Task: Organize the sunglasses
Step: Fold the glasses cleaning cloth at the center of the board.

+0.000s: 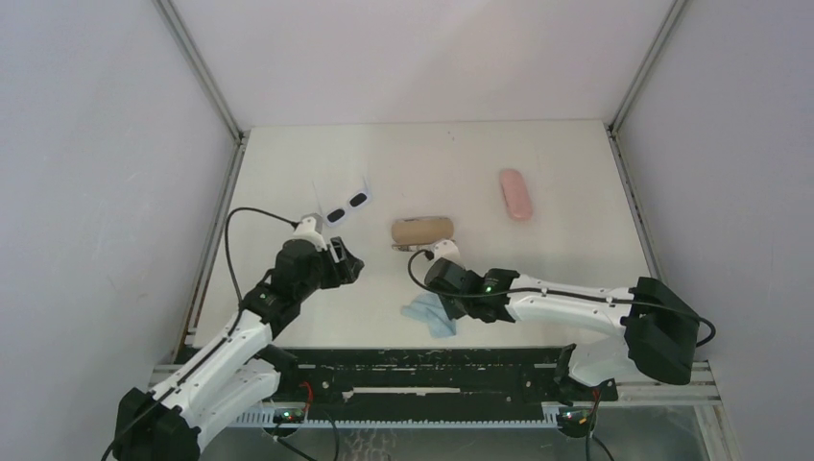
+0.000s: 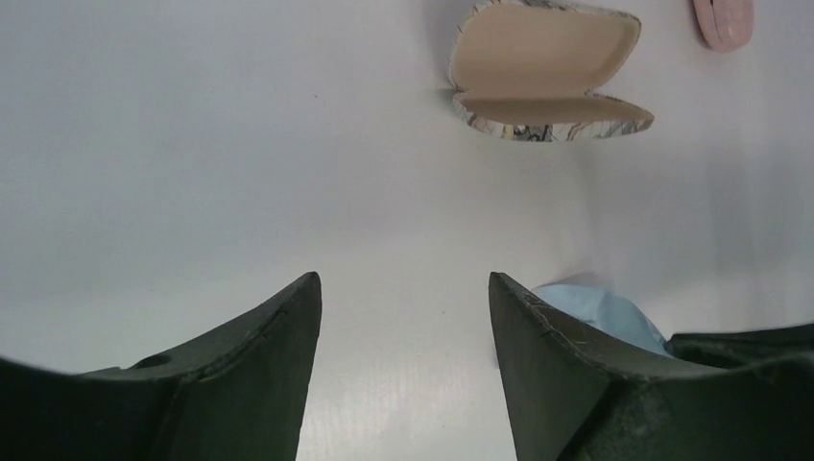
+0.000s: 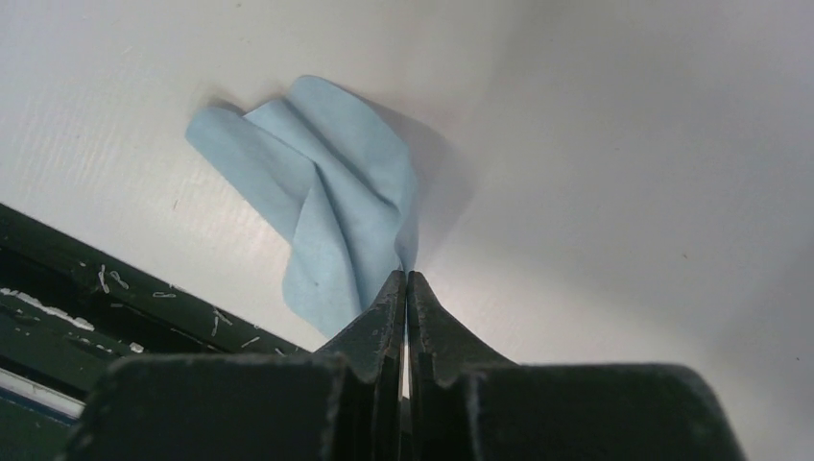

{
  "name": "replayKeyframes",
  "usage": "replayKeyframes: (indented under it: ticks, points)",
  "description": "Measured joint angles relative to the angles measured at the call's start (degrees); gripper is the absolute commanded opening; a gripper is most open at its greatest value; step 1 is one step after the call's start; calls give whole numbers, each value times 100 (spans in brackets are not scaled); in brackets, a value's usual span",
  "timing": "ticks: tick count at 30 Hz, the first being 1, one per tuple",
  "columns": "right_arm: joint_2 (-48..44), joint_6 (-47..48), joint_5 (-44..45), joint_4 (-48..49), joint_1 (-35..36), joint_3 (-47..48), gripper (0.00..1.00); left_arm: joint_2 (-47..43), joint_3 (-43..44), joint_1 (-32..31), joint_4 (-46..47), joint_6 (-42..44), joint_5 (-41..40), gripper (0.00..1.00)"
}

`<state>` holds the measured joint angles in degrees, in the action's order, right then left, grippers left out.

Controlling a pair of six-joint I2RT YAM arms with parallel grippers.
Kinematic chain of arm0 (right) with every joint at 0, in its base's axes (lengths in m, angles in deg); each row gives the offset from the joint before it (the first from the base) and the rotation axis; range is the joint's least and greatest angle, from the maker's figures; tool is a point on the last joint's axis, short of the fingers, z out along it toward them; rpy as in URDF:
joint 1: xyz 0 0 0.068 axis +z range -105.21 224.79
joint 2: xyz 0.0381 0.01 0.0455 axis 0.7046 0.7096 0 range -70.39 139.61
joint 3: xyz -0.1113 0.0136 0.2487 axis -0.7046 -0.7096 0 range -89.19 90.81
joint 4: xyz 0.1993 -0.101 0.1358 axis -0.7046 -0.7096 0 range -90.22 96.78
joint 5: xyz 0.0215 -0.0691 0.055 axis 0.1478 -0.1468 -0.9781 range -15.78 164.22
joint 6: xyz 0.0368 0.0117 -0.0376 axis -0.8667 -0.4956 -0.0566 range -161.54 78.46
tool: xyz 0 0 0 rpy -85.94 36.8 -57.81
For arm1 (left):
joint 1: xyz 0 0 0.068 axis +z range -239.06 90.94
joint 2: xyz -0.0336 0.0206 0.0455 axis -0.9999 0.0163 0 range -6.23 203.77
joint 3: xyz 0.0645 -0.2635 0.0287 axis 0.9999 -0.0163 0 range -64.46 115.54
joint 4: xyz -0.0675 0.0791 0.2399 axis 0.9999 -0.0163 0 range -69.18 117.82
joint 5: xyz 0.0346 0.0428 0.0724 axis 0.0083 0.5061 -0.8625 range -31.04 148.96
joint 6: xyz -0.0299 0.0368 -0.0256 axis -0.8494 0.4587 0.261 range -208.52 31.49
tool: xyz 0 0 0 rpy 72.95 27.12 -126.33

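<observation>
The white-framed sunglasses [image 1: 346, 205] lie on the table at the back left, just beyond my left gripper [image 1: 348, 264]. The left gripper [image 2: 403, 288] is open and empty above bare table. The black-framed pair does not show clearly in any view. My right gripper [image 1: 443, 296] is shut, with its tips [image 3: 408, 277] pinching the edge of a light-blue cloth [image 3: 326, 206]. The cloth lies crumpled near the table's front edge [image 1: 429, 315] and also shows in the left wrist view [image 2: 600, 312].
An open tan case with a marbled outside [image 1: 422, 230] lies mid-table, also in the left wrist view [image 2: 547, 72]. A closed pink oval case [image 1: 515, 194] lies at the back right. A black rail [image 1: 413, 370] runs along the near edge.
</observation>
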<state>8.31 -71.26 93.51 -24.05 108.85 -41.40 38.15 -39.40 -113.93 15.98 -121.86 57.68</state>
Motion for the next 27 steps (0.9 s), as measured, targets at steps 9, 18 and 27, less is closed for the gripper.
replayKeyframes:
  ticks: [9, 18, 27]
  points:
    - [-87, 452, -503, 402, -881, -258, 0, 761, 31, -688, 245, 116, 7, 60]
    - [-348, 909, -1071, 776, -1082, -374, 0, 1307, 107, -896, 595, 297, 219, 56]
    - [-1294, 951, -1458, 833, -1071, -809, 0, 2079, 575, -1502, 1126, 704, 455, 55]
